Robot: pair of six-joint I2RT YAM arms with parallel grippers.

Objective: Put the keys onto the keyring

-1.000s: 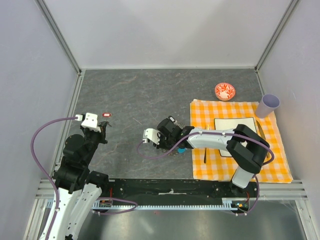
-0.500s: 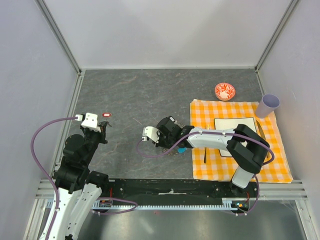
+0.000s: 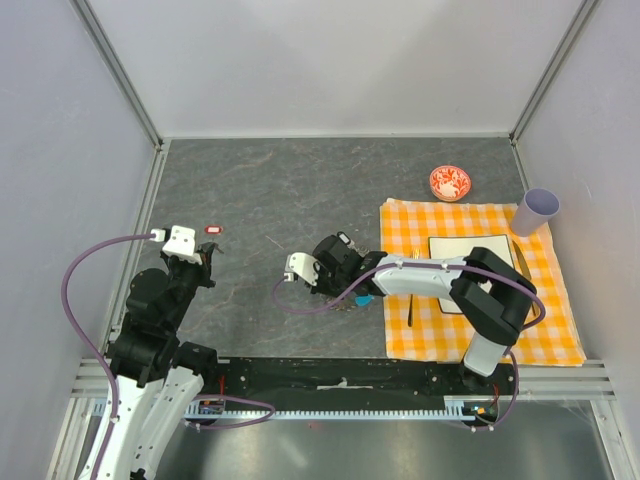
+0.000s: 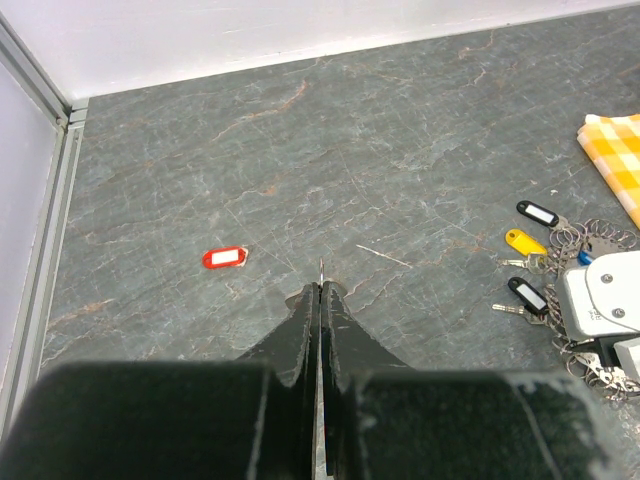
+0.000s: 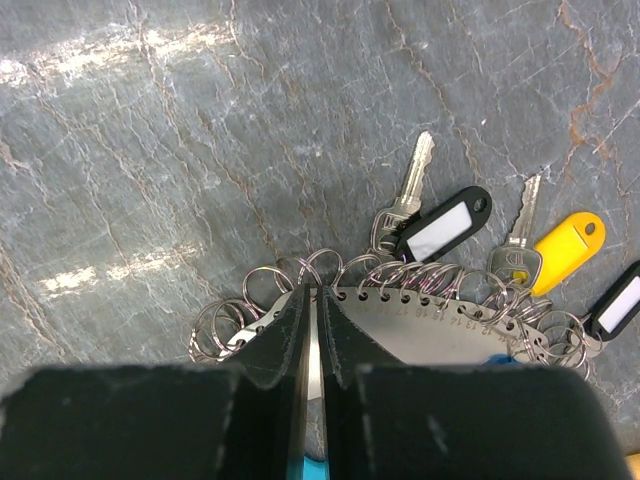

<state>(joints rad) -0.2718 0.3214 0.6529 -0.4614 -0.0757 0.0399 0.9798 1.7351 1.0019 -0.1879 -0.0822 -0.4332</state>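
The keyring (image 5: 450,325) is a curved grey metal plate with numbered holes and several wire rings, with a cyan piece (image 5: 315,470) under my fingers. My right gripper (image 5: 312,290) is shut on the plate's edge; in the top view it (image 3: 335,278) sits left of the checked cloth. Keys lie by the rings: one with a black-and-white tag (image 5: 440,225), one with a yellow tag (image 5: 565,240), another black-tagged one (image 5: 620,300). My left gripper (image 4: 320,290) is shut with a thin metal blade (image 4: 320,268) sticking out of its tip, apparently a key edge-on. It (image 3: 207,258) hovers at the left.
A small red tag (image 4: 225,258) lies on the grey floor ahead of the left gripper. The orange checked cloth (image 3: 540,320) holds a white plate (image 3: 470,258) and a fork (image 3: 410,308). A red-and-white bowl (image 3: 450,182) and a lilac cup (image 3: 538,210) stand behind it.
My right gripper has closed on the keyring. The left arm has not moved.
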